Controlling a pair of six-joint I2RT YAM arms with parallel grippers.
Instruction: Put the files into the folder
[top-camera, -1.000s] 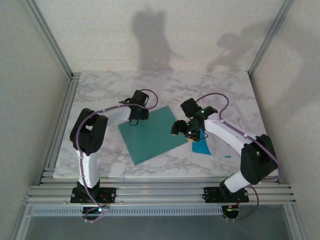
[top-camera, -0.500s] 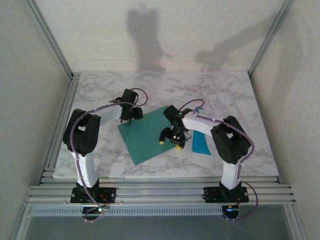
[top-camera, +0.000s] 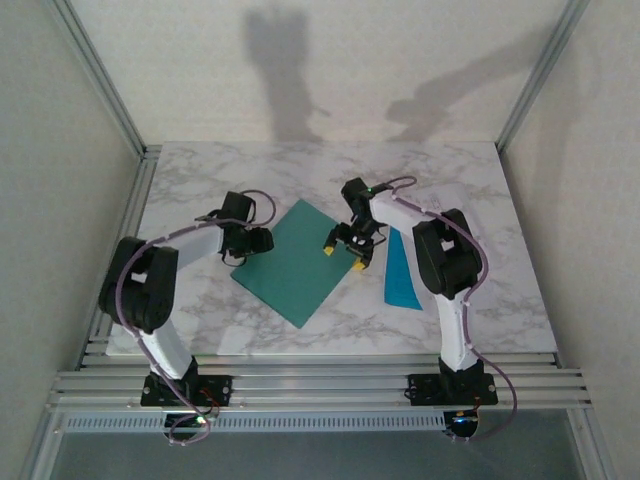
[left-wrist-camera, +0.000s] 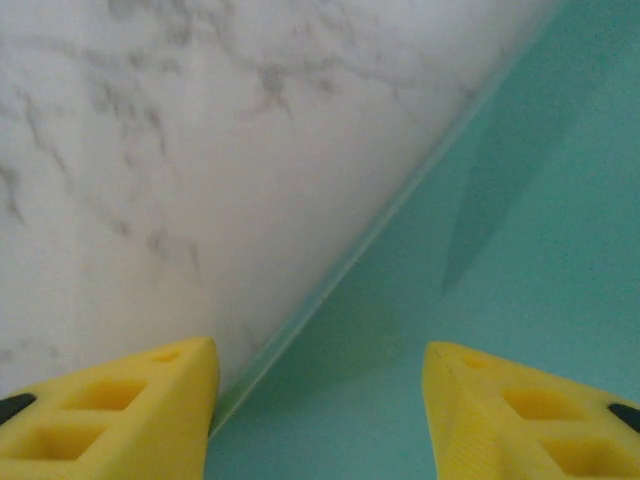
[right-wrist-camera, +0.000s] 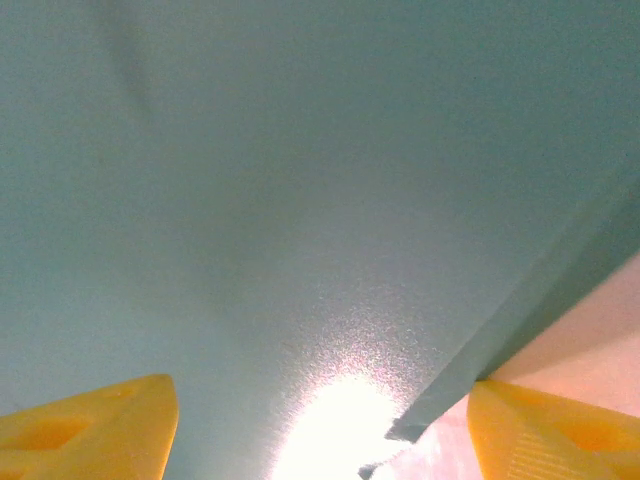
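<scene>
- Finds the folder (top-camera: 295, 268) lying flat near the middle of the marble table (top-camera: 190, 185), turned at a slant and apparently shut.
- Straddles the folder's left edge with the left gripper (top-camera: 257, 243): seen from the left wrist, fingers spread wide, one over bare marble, the other over teal card, pinching nothing.
- Hovers the right gripper (top-camera: 345, 254) at the folder's right corner, jaws likewise apart and empty.
- From the right wrist, looks down on teal card with an edge running off to the right, possibly lifted a little off the table, though hard to be sure.
- Leaves a blue strip (top-camera: 402, 275) just right of the folder; cannot tell what it is.
- Reads as an early stage: seemingly working at the folder's edges to turn it on the table.
- Cannot tell whether any files are inside already; judges opening the folder, sliding the sheets in and closing it as all left to do.
</scene>
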